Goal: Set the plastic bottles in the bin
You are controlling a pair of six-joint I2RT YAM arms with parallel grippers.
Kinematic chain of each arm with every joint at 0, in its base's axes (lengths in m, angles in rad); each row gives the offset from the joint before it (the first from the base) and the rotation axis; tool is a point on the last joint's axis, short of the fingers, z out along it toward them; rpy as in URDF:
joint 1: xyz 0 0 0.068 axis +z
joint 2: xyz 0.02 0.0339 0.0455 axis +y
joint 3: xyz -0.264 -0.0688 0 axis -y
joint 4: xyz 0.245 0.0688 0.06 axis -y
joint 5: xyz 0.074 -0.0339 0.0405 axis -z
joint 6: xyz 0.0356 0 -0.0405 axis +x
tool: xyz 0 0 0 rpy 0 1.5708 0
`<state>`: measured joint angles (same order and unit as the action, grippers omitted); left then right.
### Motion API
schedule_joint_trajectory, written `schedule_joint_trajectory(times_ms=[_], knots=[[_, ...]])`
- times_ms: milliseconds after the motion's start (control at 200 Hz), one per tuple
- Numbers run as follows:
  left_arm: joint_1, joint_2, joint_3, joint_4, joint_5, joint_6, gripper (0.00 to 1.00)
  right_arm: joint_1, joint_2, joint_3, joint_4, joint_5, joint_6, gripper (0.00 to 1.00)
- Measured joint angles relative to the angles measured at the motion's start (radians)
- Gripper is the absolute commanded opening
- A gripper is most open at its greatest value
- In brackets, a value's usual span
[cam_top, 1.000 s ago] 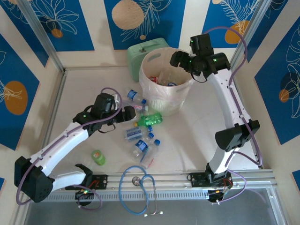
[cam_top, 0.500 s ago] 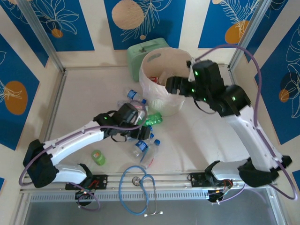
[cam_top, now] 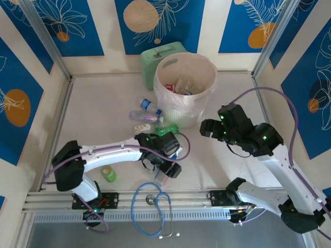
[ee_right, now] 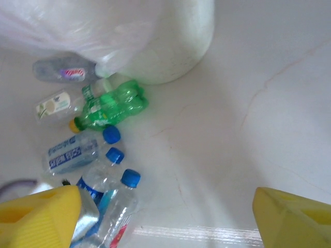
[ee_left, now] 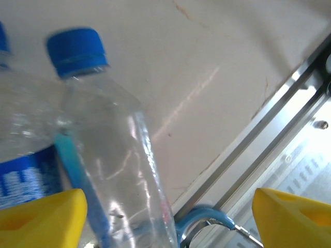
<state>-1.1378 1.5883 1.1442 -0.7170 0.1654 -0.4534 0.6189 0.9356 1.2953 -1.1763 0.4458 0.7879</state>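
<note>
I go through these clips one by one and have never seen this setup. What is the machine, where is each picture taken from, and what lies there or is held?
Two robot arms are bolted at the near edge of a table. One picture looks down from above; the other two come from cameras on the wrists, so the yellow fingers are each arm's own. On the table stands a bag-lined bin, partly filled, with a mint-green box behind it. Loose plastic bottles lie in front of it, and a blue stethoscope lies by the near rail. The left gripper is open with a clear blue-capped bottle between its fingers, not clamped. The right gripper is open and empty.
</note>
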Motion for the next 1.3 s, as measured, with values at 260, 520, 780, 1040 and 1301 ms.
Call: schedule_joint_trajectory(times_ms=[260,520,780,1040,1301], knots=[[-0.014,0.052,0.011,-0.036,-0.014,0.006,0.96,-0.15,-0.058,-0.043,-0.015,-0.072,0.017,0.87],[-0.019,0.1,0.035,-0.05,-0.075,0.008,0.95,-0.204,-0.076,-0.075,-0.015,-0.134,0.013,0.87],[-0.024,0.173,0.09,-0.056,-0.115,0.014,0.9,-0.24,-0.095,-0.081,-0.015,-0.163,0.001,0.87],[-0.031,0.264,0.109,-0.05,-0.123,0.024,0.78,-0.269,-0.105,-0.081,-0.018,-0.177,-0.013,0.86],[-0.034,0.266,0.129,-0.051,-0.138,0.037,0.67,-0.287,-0.11,-0.081,-0.022,-0.188,-0.014,0.86]])
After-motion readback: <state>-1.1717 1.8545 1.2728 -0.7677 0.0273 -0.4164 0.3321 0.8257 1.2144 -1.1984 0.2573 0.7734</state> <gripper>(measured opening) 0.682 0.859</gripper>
